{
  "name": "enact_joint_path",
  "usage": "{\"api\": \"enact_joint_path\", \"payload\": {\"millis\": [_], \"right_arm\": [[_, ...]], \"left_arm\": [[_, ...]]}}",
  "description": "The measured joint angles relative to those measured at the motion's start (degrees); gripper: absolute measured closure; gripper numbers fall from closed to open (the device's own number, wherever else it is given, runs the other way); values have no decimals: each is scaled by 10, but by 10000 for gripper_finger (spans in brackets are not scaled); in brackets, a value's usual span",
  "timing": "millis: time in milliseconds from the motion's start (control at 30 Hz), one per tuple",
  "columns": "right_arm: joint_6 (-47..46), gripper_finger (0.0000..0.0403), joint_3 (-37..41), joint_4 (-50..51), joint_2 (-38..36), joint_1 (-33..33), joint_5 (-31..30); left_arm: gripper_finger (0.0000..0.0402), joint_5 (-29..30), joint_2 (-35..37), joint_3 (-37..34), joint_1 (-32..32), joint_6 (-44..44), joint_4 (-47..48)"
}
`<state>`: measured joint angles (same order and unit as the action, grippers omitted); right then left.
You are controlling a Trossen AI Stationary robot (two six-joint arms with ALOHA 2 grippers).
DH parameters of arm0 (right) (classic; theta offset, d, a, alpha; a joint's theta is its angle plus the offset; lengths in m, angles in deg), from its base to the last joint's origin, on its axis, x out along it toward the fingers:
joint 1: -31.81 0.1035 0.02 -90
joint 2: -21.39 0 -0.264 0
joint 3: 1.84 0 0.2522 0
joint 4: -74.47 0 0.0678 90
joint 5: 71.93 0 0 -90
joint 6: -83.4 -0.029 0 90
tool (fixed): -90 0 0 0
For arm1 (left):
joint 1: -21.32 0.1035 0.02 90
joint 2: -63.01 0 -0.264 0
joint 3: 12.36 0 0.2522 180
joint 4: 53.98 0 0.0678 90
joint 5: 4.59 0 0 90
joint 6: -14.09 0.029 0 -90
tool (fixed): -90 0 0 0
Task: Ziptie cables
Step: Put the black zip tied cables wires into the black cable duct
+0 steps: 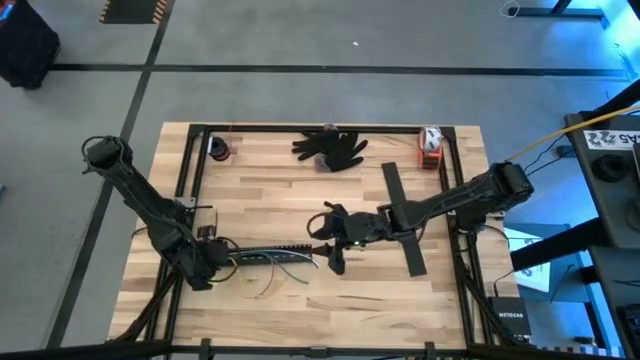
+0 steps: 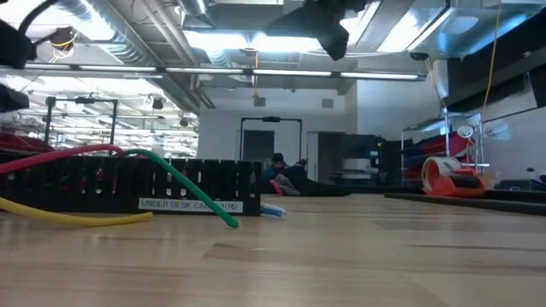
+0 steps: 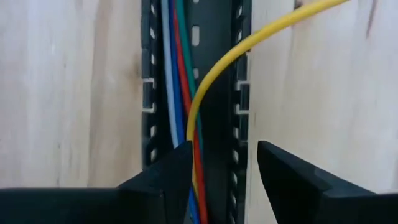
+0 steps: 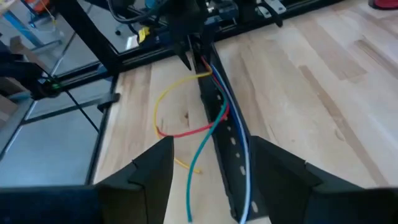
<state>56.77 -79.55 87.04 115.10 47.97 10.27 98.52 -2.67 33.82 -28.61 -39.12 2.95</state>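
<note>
The cables (image 3: 180, 93), white, blue, red, green and yellow, lie along a black slotted channel (image 1: 265, 250) at the table's near left. Yellow, red and green ones (image 4: 186, 127) loop out over its side onto the wood. My left gripper (image 3: 224, 146) stands open over the channel's left end, pointing steeply down, with the cables running between its fingers. My right gripper (image 4: 211, 142) hovers open above the channel's right end (image 1: 315, 250), slanting down toward the left, clear of it. In the low view the channel (image 2: 128, 183) stands on the table with red, green and yellow cables arching out. My left gripper has its fingers on either side of the cable bundle (image 3: 194, 155) in the channel, coming from above. One finger (image 3: 168, 180) overlaps the channel's wall and the white cable. Whether either finger touches the cables or the channel, I cannot tell.
Black gloves (image 1: 330, 148) lie at the far middle and a red tape dispenser (image 1: 430, 145) at the far right. A long black strip (image 1: 403, 220) lies under my right arm. Black frame rails (image 1: 190, 170) run along the table's sides.
</note>
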Motion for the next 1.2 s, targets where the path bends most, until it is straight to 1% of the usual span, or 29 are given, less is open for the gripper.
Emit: {"api": "enact_joint_path", "payload": {"millis": [100, 167, 300, 433, 500, 633, 767, 867, 933, 1000, 1067, 1200], "right_arm": [[1, 201, 1, -24, 12, 0, 0], [1, 201, 0, -43, 18, 0, -2], [5, 201, -1, -52, 33, 3, -2], [29, 201, 1, -53, 52, 9, -7], [33, 201, 0, -65, 60, 11, -12], [49, 201, 0, -63, 79, 20, -21], [71, 201, -11, -59, 100, 27, -16], [137, 201, -22, -35, 116, 38, -17], [167, 201, -37, 5, 124, 46, -44], [141, 201, -54, 47, 131, 48, -77], [83, 201, -72, 74, 137, 44, -99], [-2, 201, -96, 97, 154, 38, -140]], "left_arm": [[254, 3, -16, -2, 3, 23, -16], [282, 5, -30, -2, 11, 33, -32], [345, 6, -64, -2, 31, 69, -96], [391, 5, -95, -1, 68, 78, -165], [397, 12, -104, -1, 92, 71, -191], [391, 25, -113, -2, 146, 67, -237], [397, 28, -114, -2, 191, 85, -297], [399, 27, -114, -2, 210, 98, -309], [397, 27, -114, -2, 219, 98, -313], [395, 27, -114, -2, 223, 100, -318], [396, 27, -114, -2, 223, 99, -318], [399, 28, -114, -2, 222, 99, -318]]}}
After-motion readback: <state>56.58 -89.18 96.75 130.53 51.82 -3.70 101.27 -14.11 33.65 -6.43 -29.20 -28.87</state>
